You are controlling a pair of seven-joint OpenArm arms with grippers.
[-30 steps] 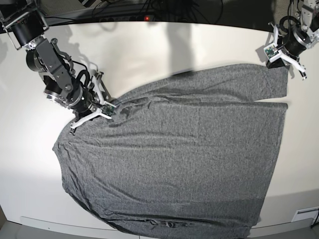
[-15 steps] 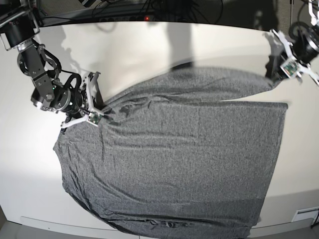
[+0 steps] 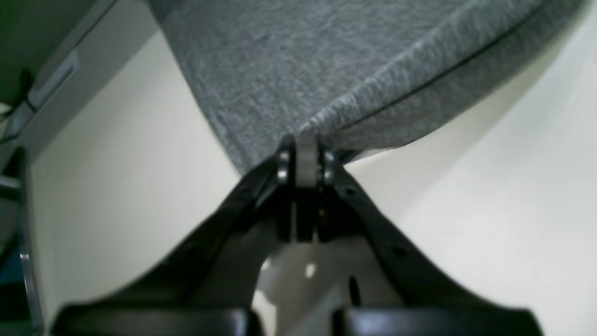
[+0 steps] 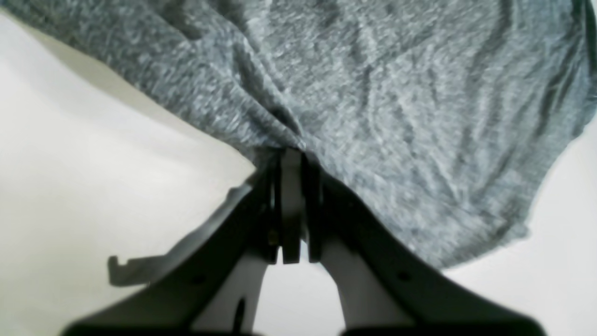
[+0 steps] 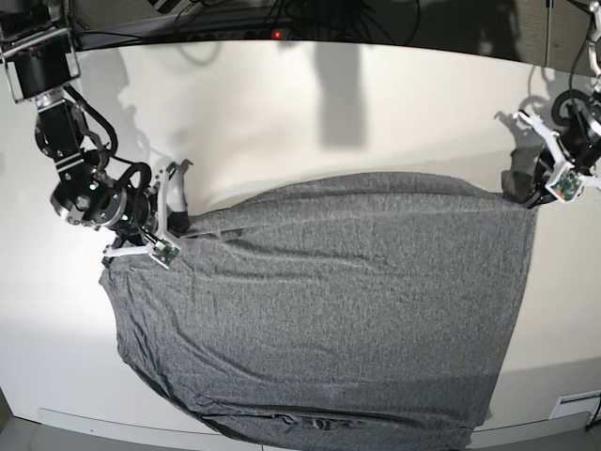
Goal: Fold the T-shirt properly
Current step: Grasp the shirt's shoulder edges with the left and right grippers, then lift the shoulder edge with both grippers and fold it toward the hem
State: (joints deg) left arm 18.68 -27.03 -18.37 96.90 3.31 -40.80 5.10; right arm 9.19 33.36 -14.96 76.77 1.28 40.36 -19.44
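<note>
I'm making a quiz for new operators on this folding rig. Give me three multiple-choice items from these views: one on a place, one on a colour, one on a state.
1. In the base view, where does the left tool grip the T-shirt?
A. its upper right corner
B. its bottom hem
C. its centre

2. What colour is the T-shirt?
A. red
B. heathered grey
C. white

3. How is the right tool?
A. wide open above the cloth
B. shut on the T-shirt
C. shut on nothing

Key: 1 A, the left tool sits at that corner; 2 B, every view shows grey knit; 3 B, the right wrist view shows fabric bunched at closed tips.
</note>
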